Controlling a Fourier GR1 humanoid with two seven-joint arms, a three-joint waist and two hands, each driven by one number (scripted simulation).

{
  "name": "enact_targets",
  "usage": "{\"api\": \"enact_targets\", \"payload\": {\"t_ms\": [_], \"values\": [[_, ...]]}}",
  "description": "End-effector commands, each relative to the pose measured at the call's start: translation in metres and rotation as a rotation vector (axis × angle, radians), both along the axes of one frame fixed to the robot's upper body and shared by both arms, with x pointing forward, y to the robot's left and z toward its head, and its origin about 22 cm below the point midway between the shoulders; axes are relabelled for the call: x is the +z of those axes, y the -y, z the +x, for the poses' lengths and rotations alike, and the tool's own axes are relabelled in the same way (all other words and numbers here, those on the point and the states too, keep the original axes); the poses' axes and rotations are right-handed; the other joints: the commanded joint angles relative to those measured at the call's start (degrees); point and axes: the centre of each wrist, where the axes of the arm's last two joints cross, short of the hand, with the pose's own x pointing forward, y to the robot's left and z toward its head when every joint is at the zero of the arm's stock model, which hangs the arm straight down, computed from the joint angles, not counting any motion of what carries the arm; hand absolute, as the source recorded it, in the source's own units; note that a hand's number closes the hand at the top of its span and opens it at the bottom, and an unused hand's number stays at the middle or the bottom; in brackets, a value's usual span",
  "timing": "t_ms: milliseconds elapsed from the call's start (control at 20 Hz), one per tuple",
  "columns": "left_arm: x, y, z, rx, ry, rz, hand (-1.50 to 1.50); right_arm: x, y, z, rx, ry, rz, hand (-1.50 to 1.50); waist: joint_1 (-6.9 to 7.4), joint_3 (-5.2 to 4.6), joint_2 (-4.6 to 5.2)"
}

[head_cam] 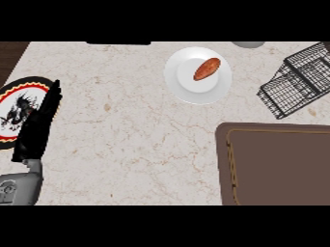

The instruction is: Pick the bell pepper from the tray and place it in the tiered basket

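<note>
The brown tray (281, 169) lies at the lower right, and nothing shows on its surface. No bell pepper appears anywhere in the head view. The black wire tiered basket (300, 86) stands at the upper right, partly cut off by the view's edge, and I see nothing inside it. My left hand (36, 123) is at the far left with straight fingers pointing up and holding nothing. It lies over the right edge of a decorated plate. My right hand is mostly out of view.
A black plate with a red and yellow rim and a dragon design (7, 113) sits at the counter's left edge. A white plate (185, 84) at top centre carries an orange-brown oblong food item (206, 69). A grey round object (248, 44) peeks in at the top.
</note>
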Motion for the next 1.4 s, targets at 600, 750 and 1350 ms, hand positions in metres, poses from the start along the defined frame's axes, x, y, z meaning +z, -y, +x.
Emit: {"api": "enact_targets", "payload": {"t_ms": [600,750,1350], "values": [[0.010,-0.001,-0.009,-0.010,0.020,0.015,0.00,-0.039,0.049,0.063,0.108,-0.207,0.014,1.50,0.32,0.04,-0.04],[0.002,-0.012,0.005,0.012,0.003,0.009,0.00,-0.069,0.056,0.061,0.078,-0.360,0.130,1.50,-0.24,0.00,0.08],[-0.012,0.001,0.003,0.005,-0.003,0.002,0.00,-0.079,0.075,0.062,0.097,-0.280,0.427,-1.50,-0.14,0.05,0.16]]}}
